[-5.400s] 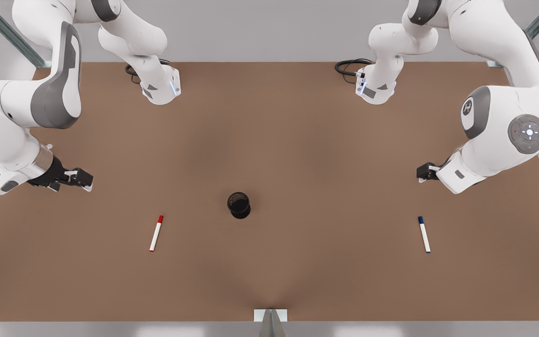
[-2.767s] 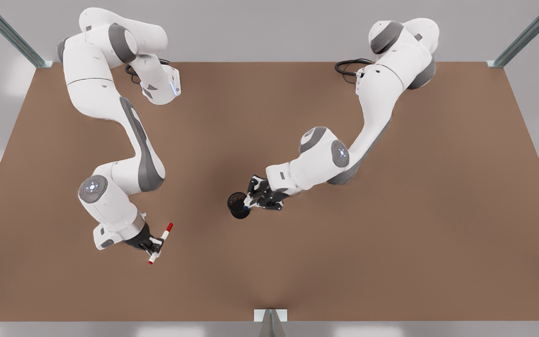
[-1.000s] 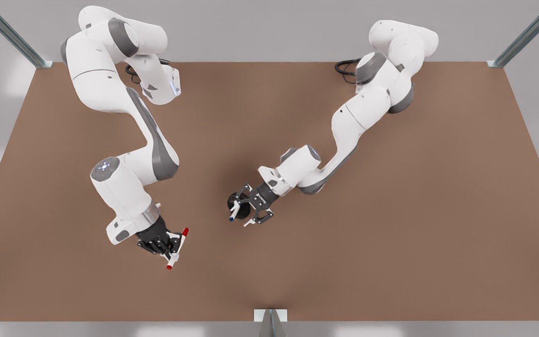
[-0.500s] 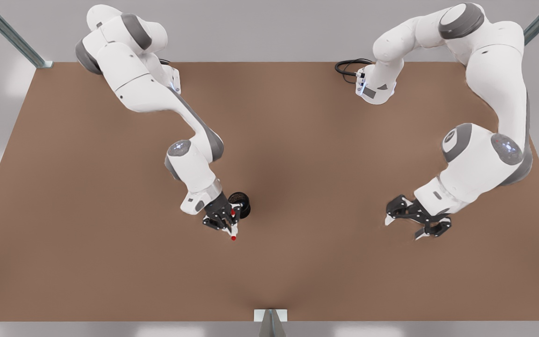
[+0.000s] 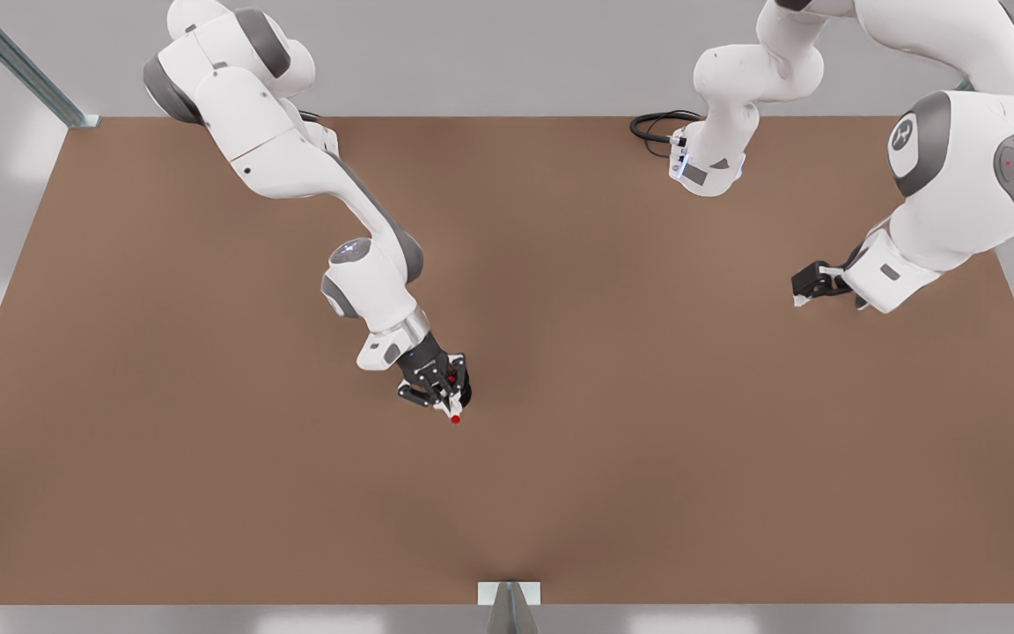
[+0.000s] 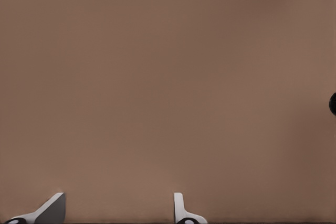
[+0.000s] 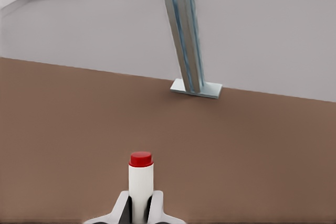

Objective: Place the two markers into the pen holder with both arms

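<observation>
front view: high above, looking steeply down on the whole brown tabletop [image 5: 560, 493], both arms' bases at its far edge.
left wrist view: rides the left hand [image 6: 118, 211], facing bare tabletop from some height.
right wrist view: rides the right hand [image 7: 139, 208], low, looking along the tabletop to a metal post [image 7: 185, 30].
shared: the tabletop surface.

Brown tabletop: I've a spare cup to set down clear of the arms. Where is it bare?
Bare: the near strip of the brown tabletop, either side of the grey metal bracket, and the stretch between the two grippers. Crowded: the centre, where the right gripper grips the red-capped white marker, and by the open left gripper at the front view's right.
</observation>
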